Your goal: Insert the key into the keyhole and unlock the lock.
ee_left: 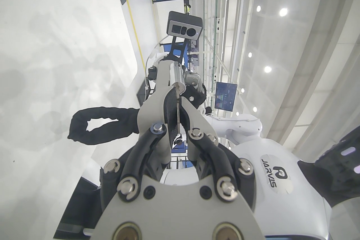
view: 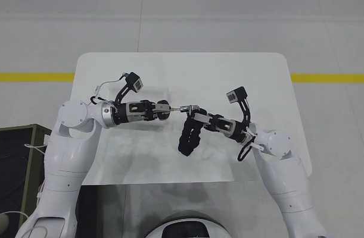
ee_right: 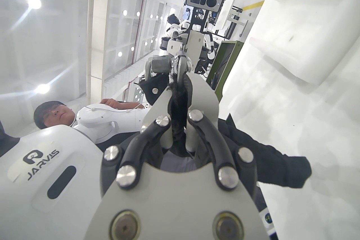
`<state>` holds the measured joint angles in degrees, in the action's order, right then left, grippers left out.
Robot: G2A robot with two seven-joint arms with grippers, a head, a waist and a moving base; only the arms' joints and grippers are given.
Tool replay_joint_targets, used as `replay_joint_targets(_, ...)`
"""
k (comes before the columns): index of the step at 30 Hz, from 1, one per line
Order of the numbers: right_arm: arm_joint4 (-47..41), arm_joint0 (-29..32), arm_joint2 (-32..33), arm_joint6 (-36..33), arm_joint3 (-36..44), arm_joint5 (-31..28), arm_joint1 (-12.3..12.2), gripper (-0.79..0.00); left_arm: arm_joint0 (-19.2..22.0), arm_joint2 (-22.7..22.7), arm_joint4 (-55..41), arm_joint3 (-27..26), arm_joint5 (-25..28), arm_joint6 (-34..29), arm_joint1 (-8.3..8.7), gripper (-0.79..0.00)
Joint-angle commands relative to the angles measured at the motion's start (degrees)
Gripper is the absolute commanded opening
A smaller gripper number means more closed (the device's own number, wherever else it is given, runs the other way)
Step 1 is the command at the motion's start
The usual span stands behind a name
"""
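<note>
With your left gripper (ee_left: 177, 96) pinching the key (ee_left: 178, 117) and your right gripper (ee_right: 180, 86) pinching the black cable (ee_right: 177, 111) at the lock (ee_left: 177, 73), keep the key straight, push slowly, then turn.

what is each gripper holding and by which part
Left gripper: the key, pinched at its head end, tip at the keyhole. Right gripper: the lock, held by its black-sleeved cable just behind the silver body.

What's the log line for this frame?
phase: key insertion | left gripper: shut on key | right gripper: shut on lock | key tip: at keyhole, depth unclear
</note>
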<state>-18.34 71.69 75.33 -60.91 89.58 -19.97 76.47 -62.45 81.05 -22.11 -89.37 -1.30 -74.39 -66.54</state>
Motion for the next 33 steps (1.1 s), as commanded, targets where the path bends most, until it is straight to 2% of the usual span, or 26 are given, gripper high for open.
replay_joint_targets(1,-0.27,-0.16,-0.04,-0.27,-0.15,0.03,-0.07,-0.785,0.08,-0.09,-0.21,0.13,0.08,-0.04,0.00,-0.785)
replay_joint_targets(14,0.13,-0.11,-0.85,-0.07,0.70,-0.03,-0.44,-0.785,0.13,-0.57,0.06,-0.37,0.02,-0.38,0.12,-0.785)
replay_joint_targets(15,0.04,-0.09,-0.87,-0.05,0.63,-0.02,-0.46,-0.785,0.11,-0.53,-0.10,-0.39,-0.09,-0.32,0.12,-0.693)
replay_joint_targets(16,-0.18,-0.07,-0.86,0.05,0.56,-0.07,-0.48,-0.785,0.08,-0.48,-0.16,-0.44,-0.13,-0.28,0.14,0.000)
replay_joint_targets(22,-2.89,-0.26,-0.51,0.07,-0.29,0.11,-0.60,-0.785,-0.36,1.15,-4.25,-0.20,-0.41,1.49,0.10,0.000)
replay_joint_targets(27,-3.54,-0.81,-0.22,-0.67,-0.64,0.59,-0.80,-0.785,-0.46,1.97,-4.25,0.25,-0.78,0.37,0.37,-0.018)
replay_joint_targets(28,-3.57,-0.89,-0.25,-0.64,-0.66,0.66,-0.82,-0.785,-0.42,1.98,-4.24,0.27,-0.81,0.22,0.40,-0.197)
replay_joint_targets(29,-3.58,-0.96,-0.31,-0.59,-0.67,0.69,-0.84,-0.785,-0.38,1.97,-4.03,0.20,-0.60,0.11,0.43,-0.465)
replay_joint_targets(32,-3.45,-1.19,-0.65,-0.39,-0.90,0.81,-0.86,-0.785,-0.60,1.74,-3.80,-0.09,0.06,0.10,0.46,-0.622)
replay_joint_targets(33,-3.53,-1.31,-0.73,-0.22,-1.13,0.75,-0.86,-0.785,-0.65,1.65,-3.80,-0.14,0.17,0.23,0.46,-0.643)
